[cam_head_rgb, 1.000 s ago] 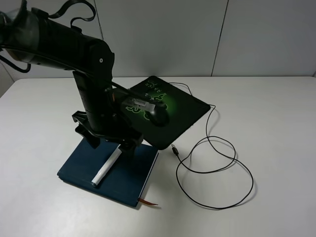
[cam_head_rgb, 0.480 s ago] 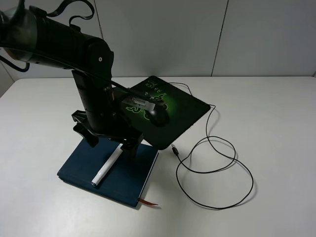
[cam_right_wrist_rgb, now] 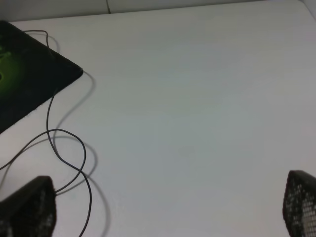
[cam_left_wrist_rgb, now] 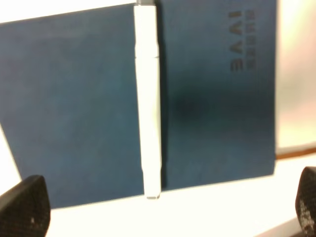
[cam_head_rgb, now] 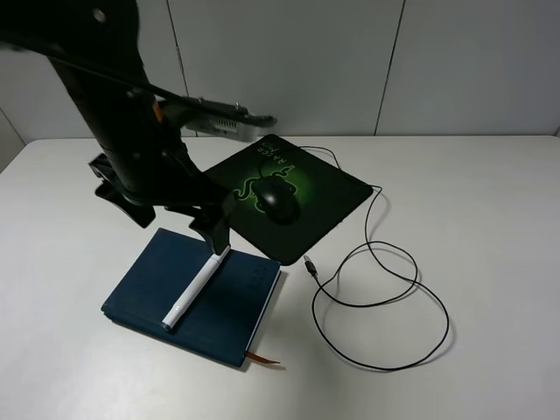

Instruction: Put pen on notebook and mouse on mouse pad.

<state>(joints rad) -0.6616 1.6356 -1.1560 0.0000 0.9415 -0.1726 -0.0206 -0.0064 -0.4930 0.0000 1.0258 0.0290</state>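
The pen [cam_head_rgb: 195, 290] lies on the notebook [cam_head_rgb: 149, 293]; the mouse [cam_head_rgb: 276, 203] sits on the mouse pad [cam_head_rgb: 332, 188], its cable [cam_head_rgb: 385, 306] looping over the white table [cam_head_rgb: 490, 219] before a grey wall [cam_head_rgb: 455, 61]. The left gripper [cam_head_rgb: 166, 206] hangs above the notebook, jaws apart and empty. The right gripper [cam_right_wrist_rgb: 168, 217] also stands apart, over bare table.

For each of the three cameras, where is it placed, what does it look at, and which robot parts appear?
Exterior high: mounted above, facing the table; shows the left arm.
Left wrist: looks down at the pen on the notebook; open fingertips show.
Right wrist: faces bare table, cable and mouse pad corner; fingertips show.
Shared: pen, notebook, pad, cable also appear in the exterior view.
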